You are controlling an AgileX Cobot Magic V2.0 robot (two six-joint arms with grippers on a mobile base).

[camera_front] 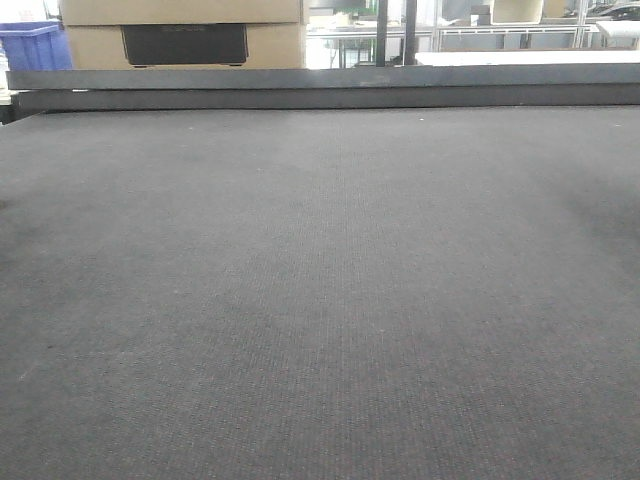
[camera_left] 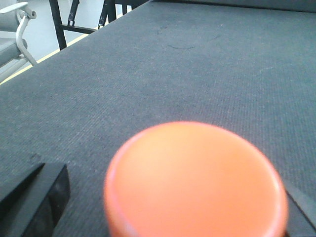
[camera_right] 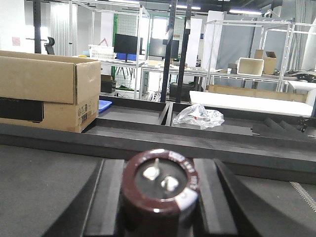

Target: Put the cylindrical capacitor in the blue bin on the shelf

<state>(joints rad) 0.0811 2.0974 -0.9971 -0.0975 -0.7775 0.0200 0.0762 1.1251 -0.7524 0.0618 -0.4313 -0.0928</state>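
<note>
Tabletop (camera_front: 320,300) of dark grey woven matting fills nearly the whole front view, flat and evenly lit, ending at a raised dark rail (camera_front: 320,80) along its far edge. In the left wrist view the same matting runs off to a pale yellow border, past which stand black frame legs (camera_left: 58,24) and part of a grey chair (camera_left: 19,29).

Room beyond the rail, in the right wrist view: a workshop with metal-framed racks (camera_right: 276,49), dark monitors (camera_right: 128,44), a white basket (camera_right: 104,51) and a beige tub (camera_right: 250,65) on the benches.

Cardboard box (camera_right: 44,91) stands on the left just behind the rail. Shallow black trays (camera_right: 133,114) lie beside it, and one holds a crumpled clear plastic bag (camera_right: 199,116). A blue bin (camera_front: 30,45) shows at the top left of the front view, left of the box and well apart from both arms.

Left gripper (camera_left: 173,182): dark fingers (camera_left: 34,197) spread apart, with a blurred orange disc (camera_left: 195,180) between them and a strip of matting visible beside the left finger.

Right gripper (camera_right: 160,165): black fingers (camera_right: 111,197) closed against the sides of the cylindrical capacitor (camera_right: 160,192), which stands upright in the grip near the rail, its maroon-brown body carrying two silvery terminals on top.
</note>
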